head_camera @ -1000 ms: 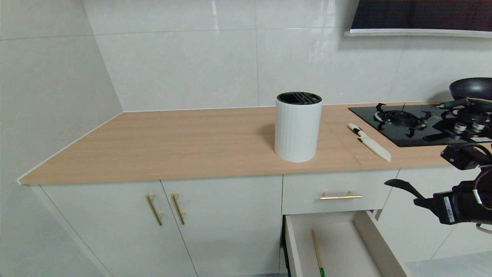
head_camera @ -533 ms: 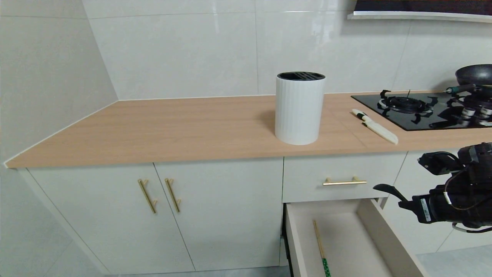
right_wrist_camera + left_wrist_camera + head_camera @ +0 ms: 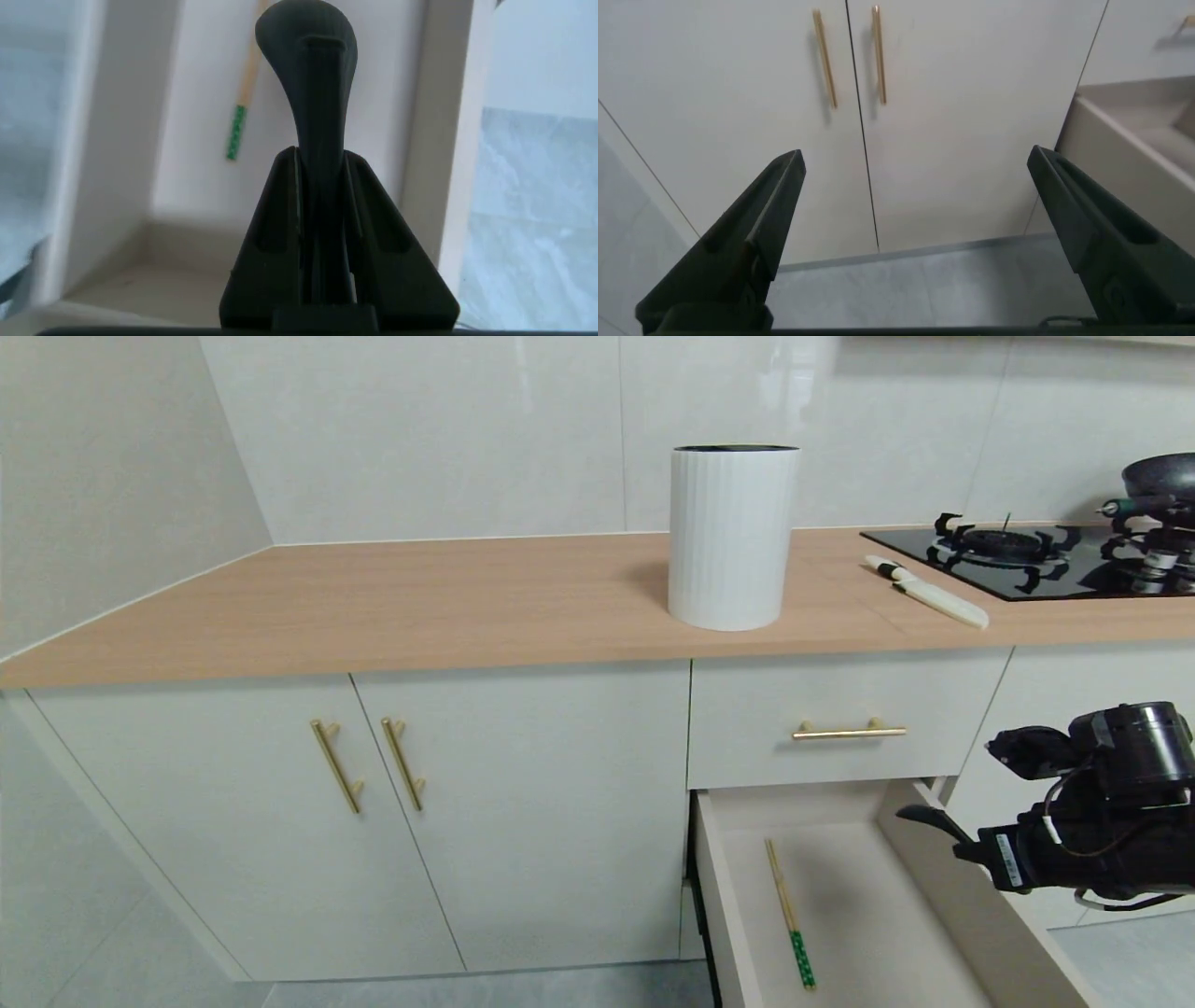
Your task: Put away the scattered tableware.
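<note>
Chopsticks unmoved in drawer — right pincer lower, closed

A domestic-style kitchen: a wood-grain counter runs along glossy white wall tiles into a corner. A black glass gas hob sits at the counter's right end, with a dark pan on its far burner. A white ribbed knife holder stands on the counter, a pale-bladed knife between it and the hob. Below, white cabinet doors carry brass bar handles, and an open drawer holds chopsticks.
</note>
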`<state>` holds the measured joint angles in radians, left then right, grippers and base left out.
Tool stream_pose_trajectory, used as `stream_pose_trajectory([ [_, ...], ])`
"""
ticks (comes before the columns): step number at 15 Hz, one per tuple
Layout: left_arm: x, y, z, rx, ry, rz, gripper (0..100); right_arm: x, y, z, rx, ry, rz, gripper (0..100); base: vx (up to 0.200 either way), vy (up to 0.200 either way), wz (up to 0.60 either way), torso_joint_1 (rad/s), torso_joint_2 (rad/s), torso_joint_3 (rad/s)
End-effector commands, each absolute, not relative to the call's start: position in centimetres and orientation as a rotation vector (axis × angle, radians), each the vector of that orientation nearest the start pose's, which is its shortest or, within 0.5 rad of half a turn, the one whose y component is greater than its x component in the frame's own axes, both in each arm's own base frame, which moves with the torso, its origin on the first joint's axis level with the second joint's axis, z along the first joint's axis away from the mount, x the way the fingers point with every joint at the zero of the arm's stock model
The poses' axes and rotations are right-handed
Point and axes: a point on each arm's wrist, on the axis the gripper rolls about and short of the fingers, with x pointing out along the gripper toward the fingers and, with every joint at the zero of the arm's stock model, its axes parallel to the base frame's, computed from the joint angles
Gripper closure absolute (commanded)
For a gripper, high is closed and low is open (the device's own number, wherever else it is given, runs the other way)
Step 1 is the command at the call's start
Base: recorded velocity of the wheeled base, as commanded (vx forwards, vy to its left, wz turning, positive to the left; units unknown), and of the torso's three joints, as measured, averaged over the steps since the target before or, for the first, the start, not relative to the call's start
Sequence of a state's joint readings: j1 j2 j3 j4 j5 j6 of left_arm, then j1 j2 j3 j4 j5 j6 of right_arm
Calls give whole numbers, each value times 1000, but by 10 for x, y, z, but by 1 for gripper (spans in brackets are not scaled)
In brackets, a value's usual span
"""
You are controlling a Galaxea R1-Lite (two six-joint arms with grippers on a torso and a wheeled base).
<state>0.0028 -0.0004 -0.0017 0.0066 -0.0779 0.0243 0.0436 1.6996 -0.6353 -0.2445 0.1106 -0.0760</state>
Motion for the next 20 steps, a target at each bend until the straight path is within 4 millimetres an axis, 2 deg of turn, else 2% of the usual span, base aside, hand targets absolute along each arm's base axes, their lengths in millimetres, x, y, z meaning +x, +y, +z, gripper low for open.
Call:
stream_pose_trajectory([
  [1, -23, -2, 75, 24, 4, -75, 0, 269, 17, 85, -62, 843, 162, 100, 0, 0, 0, -85, 447, 359],
  [4, -23, -2, 75, 24, 4, -75, 0, 274, 22, 67, -87, 850, 146, 100, 0, 0, 0, -49, 434, 372],
  [9, -23, -2, 75, 24, 4, -75, 0, 276, 30, 63, -95, 858, 175, 100, 0, 0, 0, -1, 37, 25],
  [12, -23, -2, 75, 24, 4, -75, 0, 279, 44, 49, -120, 889, 216, 100, 0, 0, 0, -16, 106, 91],
  [15, -23, -2, 75, 24, 4, -75, 0, 291, 61, 32, -155, 900, 214, 100, 0, 0, 0, 2, 42, 26],
  [17, -23, -2, 75, 24, 5, -75, 0, 306, 76, 17, -130, 906, 110, 100, 0, 0, 0, 0, 0, 0],
  [18, -23, -2, 75, 24, 4, -75, 0, 309, 78, 13, -125, 912, 92, 100, 0, 0, 0, 0, 0, 0],
  [19, -23, -2, 75, 24, 4, -75, 0, 321, 80, 4, -118, 913, 76, 100, 0, 0, 0, 0, 0, 0],
  [20, -23, -2, 75, 24, 4, -75, 0, 321, 80, 4, -118, 913, 76, 100, 0, 0, 0, 0, 0, 0],
])
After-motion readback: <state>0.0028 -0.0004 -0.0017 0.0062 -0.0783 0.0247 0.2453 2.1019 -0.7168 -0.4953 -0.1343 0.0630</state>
